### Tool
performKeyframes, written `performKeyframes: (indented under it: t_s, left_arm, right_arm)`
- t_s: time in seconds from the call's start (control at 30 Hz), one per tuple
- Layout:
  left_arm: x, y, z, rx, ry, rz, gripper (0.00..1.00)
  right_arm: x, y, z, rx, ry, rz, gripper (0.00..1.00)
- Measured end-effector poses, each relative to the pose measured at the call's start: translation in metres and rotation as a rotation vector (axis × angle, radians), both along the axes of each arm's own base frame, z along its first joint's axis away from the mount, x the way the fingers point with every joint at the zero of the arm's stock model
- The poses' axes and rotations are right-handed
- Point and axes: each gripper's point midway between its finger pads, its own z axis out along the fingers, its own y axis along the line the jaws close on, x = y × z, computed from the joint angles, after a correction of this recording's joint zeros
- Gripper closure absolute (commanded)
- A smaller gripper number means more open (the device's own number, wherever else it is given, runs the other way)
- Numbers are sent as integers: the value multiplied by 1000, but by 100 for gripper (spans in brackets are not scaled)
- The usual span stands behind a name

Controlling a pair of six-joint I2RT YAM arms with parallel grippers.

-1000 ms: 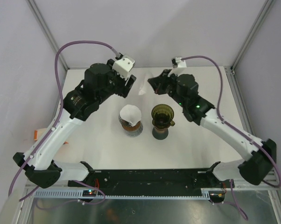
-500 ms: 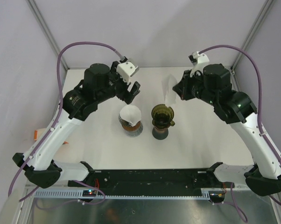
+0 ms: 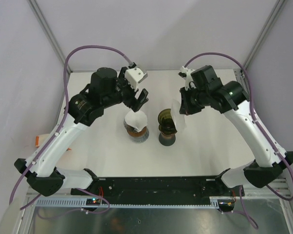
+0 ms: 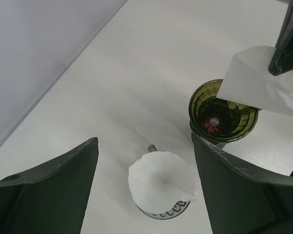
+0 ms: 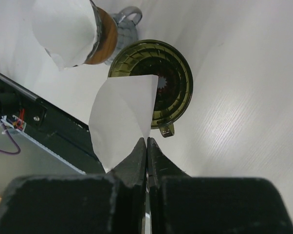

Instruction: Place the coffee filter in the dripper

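Observation:
My right gripper (image 3: 182, 108) is shut on a white paper coffee filter (image 3: 178, 114) and holds it just above the right rim of the olive-green dripper (image 3: 168, 122). In the right wrist view the filter (image 5: 121, 117) hangs from the closed tips (image 5: 147, 141) and overlaps the dripper's (image 5: 171, 83) left rim. In the left wrist view the filter (image 4: 258, 83) covers part of the dripper (image 4: 219, 114). My left gripper (image 3: 139, 101) is open and empty, above a glass server (image 3: 136, 130) capped by another white filter (image 4: 158, 175).
The server with its filter (image 3: 136, 119) stands just left of the dripper on the white table (image 3: 98, 146). The black base rail (image 3: 156, 185) runs along the near edge. Grey walls and frame posts (image 3: 49, 34) surround the table.
My right arm has swung right and toward the near edge and carried the filter from the back of the table down over the dripper. My left gripper has shifted slightly right and forward over the server.

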Motion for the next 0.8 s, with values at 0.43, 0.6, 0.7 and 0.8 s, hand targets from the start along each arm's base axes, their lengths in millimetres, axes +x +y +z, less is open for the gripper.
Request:
performKeyframes:
  t_s: [0.43,0.6,0.7,0.8]
  left_arm:
    - [-2,-1,-13,18,29,-13,16]
    - [-2,-1,-16,24,35,-13,16]
    - [-2,-1,-16,24,34,-13,16]
    - [-2,-1,-19,27,38,-13,16]
  right_arm:
    - [20,13,-37,-118,141,67,100]
    - [31,20,-51,-147,170,78,100]
    - [36,23,-57,-158,181,83,100]
    - [39,24,-62,-171,190,86,100]
